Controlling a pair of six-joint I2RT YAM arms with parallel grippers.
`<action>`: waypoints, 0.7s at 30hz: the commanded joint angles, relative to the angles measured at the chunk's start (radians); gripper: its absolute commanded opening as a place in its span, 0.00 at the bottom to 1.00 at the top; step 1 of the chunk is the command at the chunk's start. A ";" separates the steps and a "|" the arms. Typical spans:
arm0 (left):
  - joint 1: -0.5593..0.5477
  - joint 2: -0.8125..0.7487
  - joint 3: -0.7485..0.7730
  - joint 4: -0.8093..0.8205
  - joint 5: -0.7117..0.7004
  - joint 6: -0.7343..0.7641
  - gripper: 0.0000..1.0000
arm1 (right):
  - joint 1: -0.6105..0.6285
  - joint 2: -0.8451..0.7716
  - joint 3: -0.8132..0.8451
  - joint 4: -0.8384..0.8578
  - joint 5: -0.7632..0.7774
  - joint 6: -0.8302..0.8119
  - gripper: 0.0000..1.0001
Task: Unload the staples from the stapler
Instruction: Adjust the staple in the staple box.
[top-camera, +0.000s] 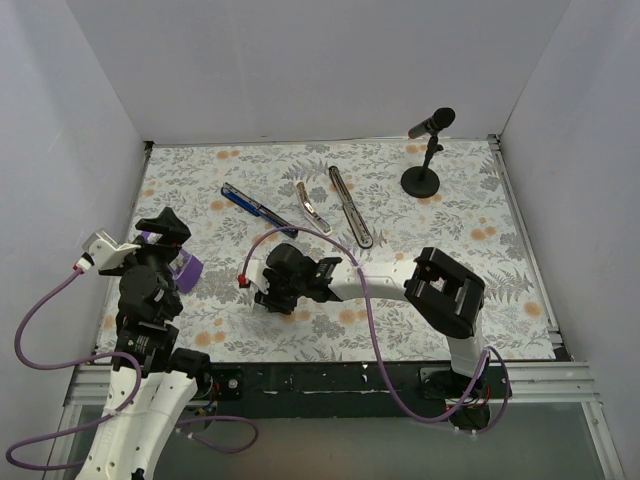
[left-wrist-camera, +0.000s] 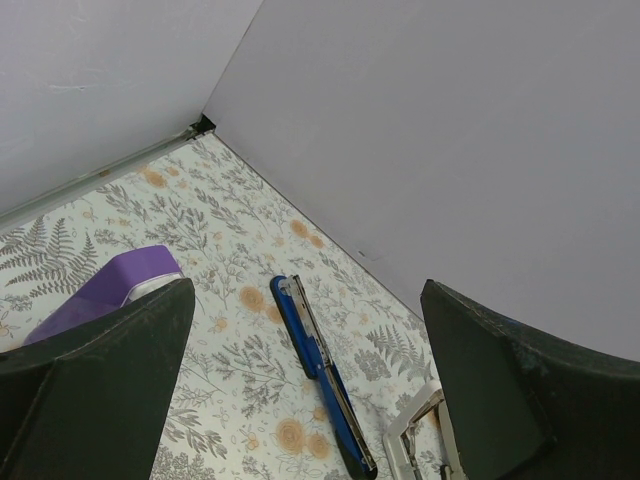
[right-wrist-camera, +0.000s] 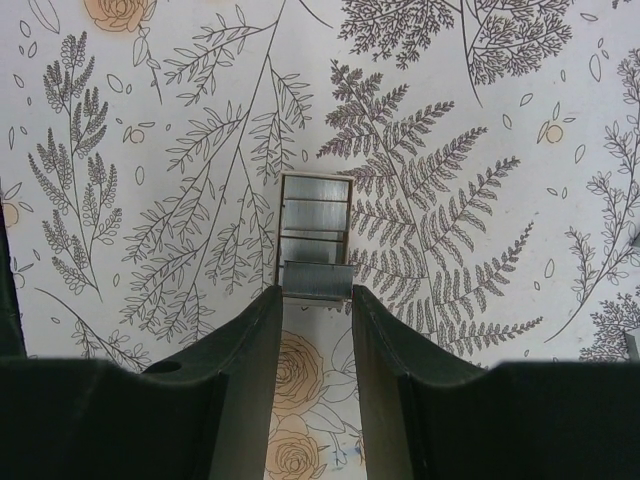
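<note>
Three separate staplers lie at the middle back of the table: a blue-and-black one (top-camera: 250, 205), a white-and-silver one (top-camera: 313, 207) and a black-and-silver one. My right gripper (right-wrist-camera: 315, 295) is shut on a short strip of silver staples (right-wrist-camera: 317, 278), which sticks out past the fingertips just above the table. In the top view the right gripper (top-camera: 270, 293) is in front of the staplers. My left gripper (top-camera: 163, 232) hangs at the left with its jaws wide open and nothing between them. The left wrist view shows the blue-and-black stapler (left-wrist-camera: 315, 370) and the white-and-silver one (left-wrist-camera: 420, 440).
A small purple block (top-camera: 186, 266) (left-wrist-camera: 105, 290) lies right beside the left gripper. A black microphone on a round stand (top-camera: 424, 150) is at the back right. White walls enclose the flowered table (top-camera: 480, 250) on three sides.
</note>
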 joint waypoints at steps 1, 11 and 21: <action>-0.001 -0.002 -0.003 -0.008 -0.015 0.002 0.98 | 0.014 0.014 0.052 -0.014 0.007 0.009 0.42; -0.001 -0.002 -0.006 -0.002 -0.008 0.005 0.98 | 0.031 0.048 0.098 -0.046 0.030 0.009 0.42; -0.001 -0.008 -0.004 -0.002 -0.009 0.005 0.98 | 0.031 0.051 0.113 -0.069 0.066 0.000 0.42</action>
